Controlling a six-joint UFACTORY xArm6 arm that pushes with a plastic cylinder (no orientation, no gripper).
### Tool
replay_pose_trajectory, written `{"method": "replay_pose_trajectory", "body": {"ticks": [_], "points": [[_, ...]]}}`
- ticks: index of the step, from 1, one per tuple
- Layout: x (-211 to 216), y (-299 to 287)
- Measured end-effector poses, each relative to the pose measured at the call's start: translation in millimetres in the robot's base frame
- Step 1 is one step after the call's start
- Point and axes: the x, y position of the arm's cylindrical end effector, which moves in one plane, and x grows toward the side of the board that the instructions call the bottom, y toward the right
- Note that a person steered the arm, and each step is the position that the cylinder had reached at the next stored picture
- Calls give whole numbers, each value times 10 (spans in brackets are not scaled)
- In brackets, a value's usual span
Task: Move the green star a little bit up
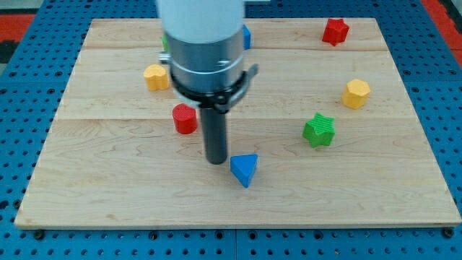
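Partly hidden blue block (pixel 247 36), green sliver (pixel 164 42)

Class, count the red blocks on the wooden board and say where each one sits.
2. A red star block lies near the view's top right; a red cylinder sits left of centre, beside the arm, which may hide more.

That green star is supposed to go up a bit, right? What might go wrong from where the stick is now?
My tip sits beside the blue triangle, well to the view's left of the green star. Heading straight across, I would probably knock the triangle along. If I push the star off-centre, it may spin or slide sideways instead of up. Pushed too far, it could bump the yellow block above it.
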Motion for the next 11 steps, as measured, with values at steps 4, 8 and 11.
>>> {"method": "replay_pose_trajectory", "body": {"ticks": [4, 8, 11], "points": [[-53, 1193], [-55, 1531], [-379, 1531]]}}
